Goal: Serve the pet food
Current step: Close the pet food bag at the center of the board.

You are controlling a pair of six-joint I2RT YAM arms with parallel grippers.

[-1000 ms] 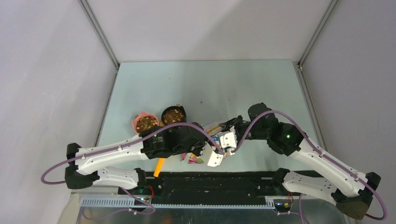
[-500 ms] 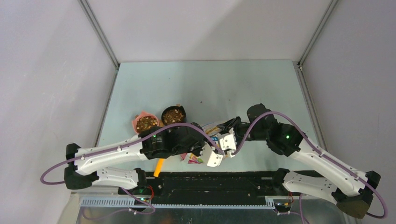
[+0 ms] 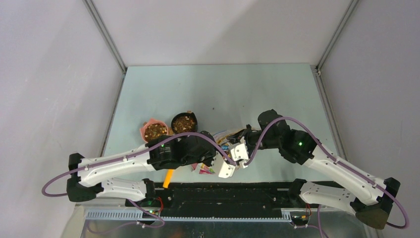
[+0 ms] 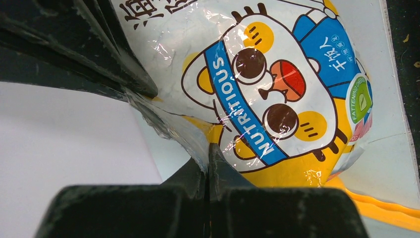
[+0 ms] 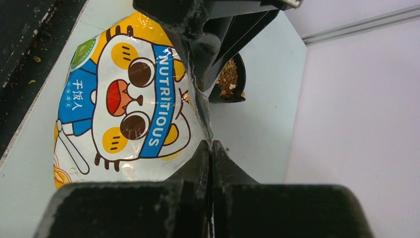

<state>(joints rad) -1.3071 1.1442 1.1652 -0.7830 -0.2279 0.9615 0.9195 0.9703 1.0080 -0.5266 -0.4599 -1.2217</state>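
The pet food (image 3: 184, 121) is brown kibble filling a black bowl (image 3: 190, 115), with more in a pink bowl (image 3: 146, 126) beside it. The black bowl's kibble (image 5: 227, 77) also shows in the right wrist view. A white-yellow cartoon-cat bag (image 3: 226, 135) stands between the two arms. My left gripper (image 3: 221, 151) is shut on the bag's top edge (image 4: 198, 144). My right gripper (image 3: 234, 145) is shut on the same top edge (image 5: 203, 130) from the other side. The bag's printed face (image 4: 267, 89) (image 5: 129, 104) fills both wrist views. No kibble shows inside the bag.
A yellow scoop handle (image 3: 169, 177) sticks out under my left arm near the table's front edge. A black strip (image 3: 237, 191) runs along the front. Stray kibble bits (image 3: 213, 109) lie on the table behind the bag. Grey walls enclose the table.
My right arm has shifted slightly left, with the bag's top edge still pinched. My left arm has barely moved.
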